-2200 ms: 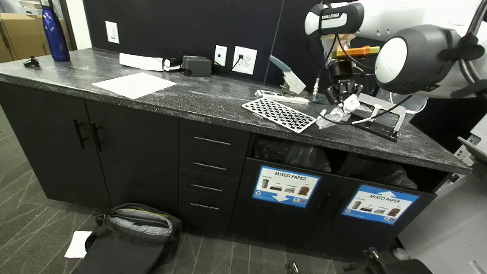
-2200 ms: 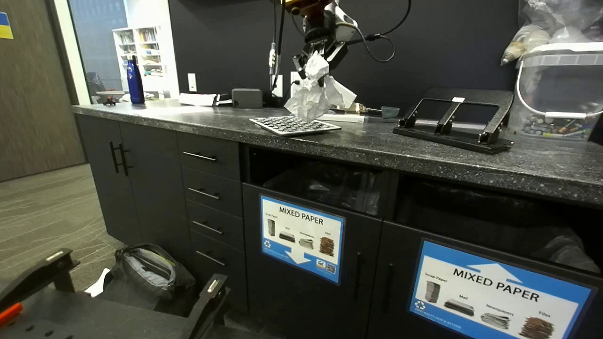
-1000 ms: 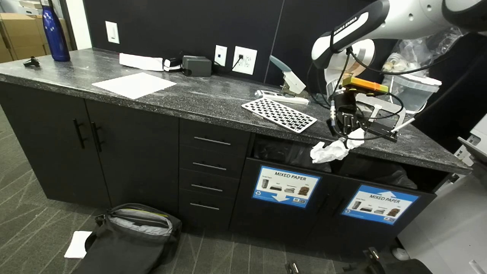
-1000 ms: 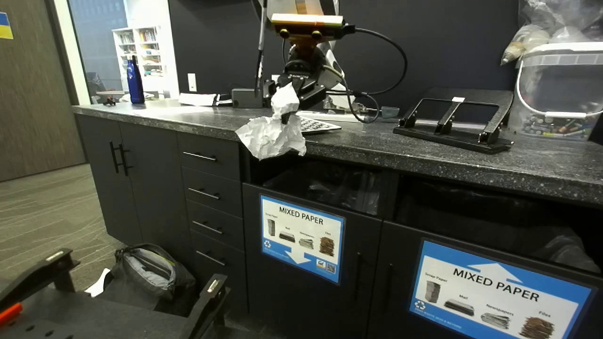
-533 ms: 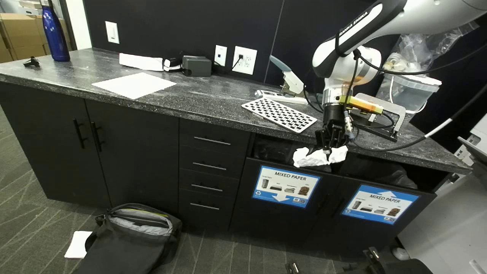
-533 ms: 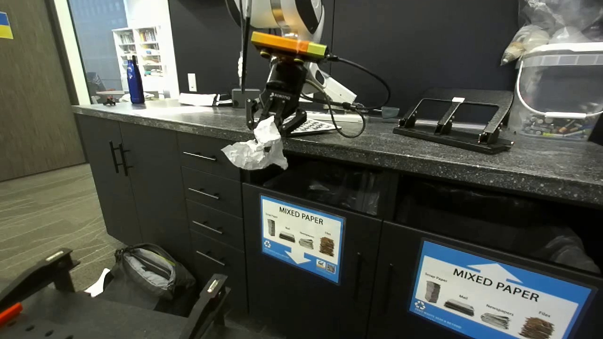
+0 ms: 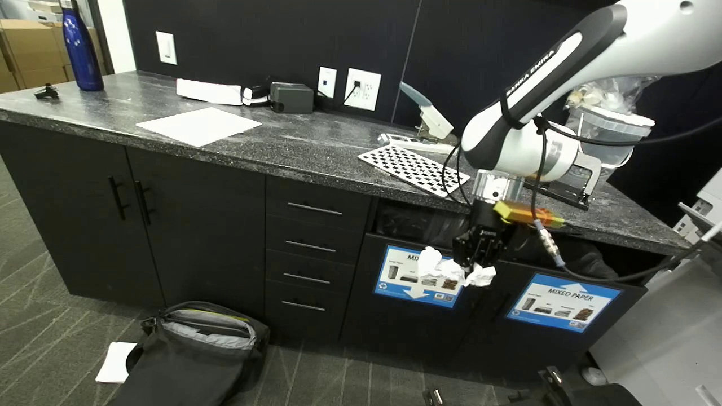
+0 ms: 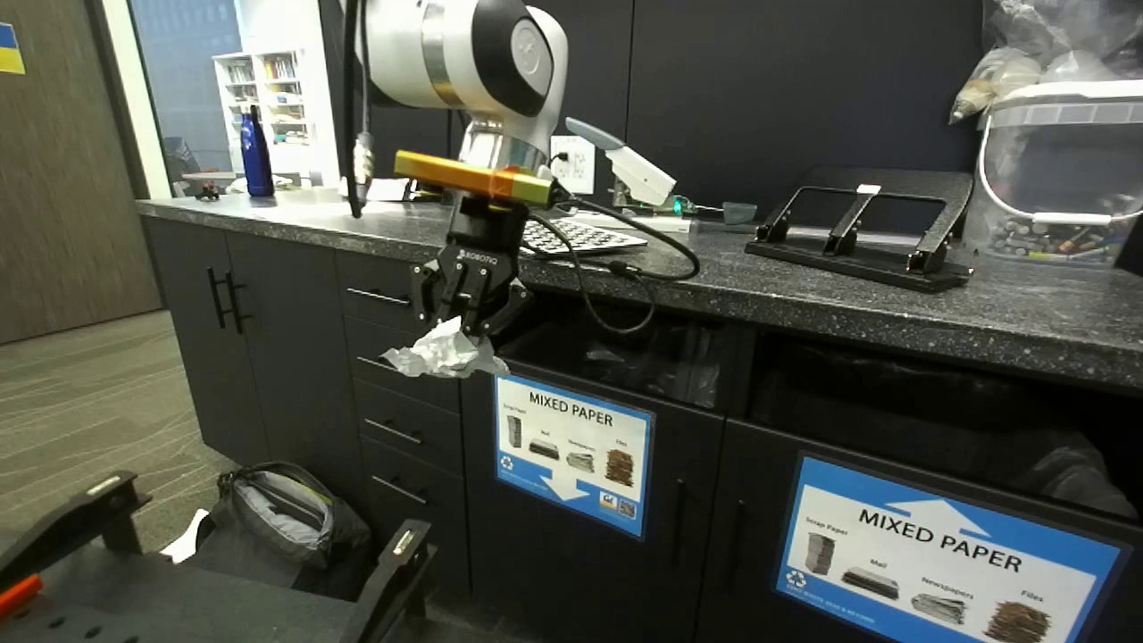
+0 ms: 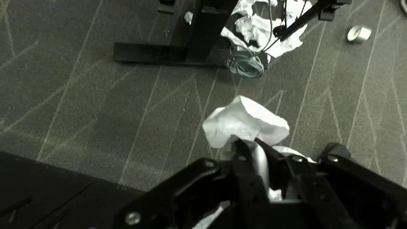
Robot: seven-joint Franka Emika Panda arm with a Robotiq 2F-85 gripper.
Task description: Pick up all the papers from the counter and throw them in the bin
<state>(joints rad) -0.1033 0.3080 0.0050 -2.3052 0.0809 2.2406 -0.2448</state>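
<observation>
over patterned carpet (image 9: 159, 105), clutching crumpled paper (image 9: 243, 122) in a narrowed gripper (image 9: 254, 148), out past the counter (image 7: 321, 146), with the down-arrow bin (image 8: 580, 563) behind that paper.

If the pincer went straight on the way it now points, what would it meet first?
Apart from the crumpled paper it grips, the pincer would probably meet the carpet; depth is unclear.

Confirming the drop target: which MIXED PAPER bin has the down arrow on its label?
The bin next to the drawers: its label shows a white arrow pointing down. The other bin has its arrow pointing up.
</observation>
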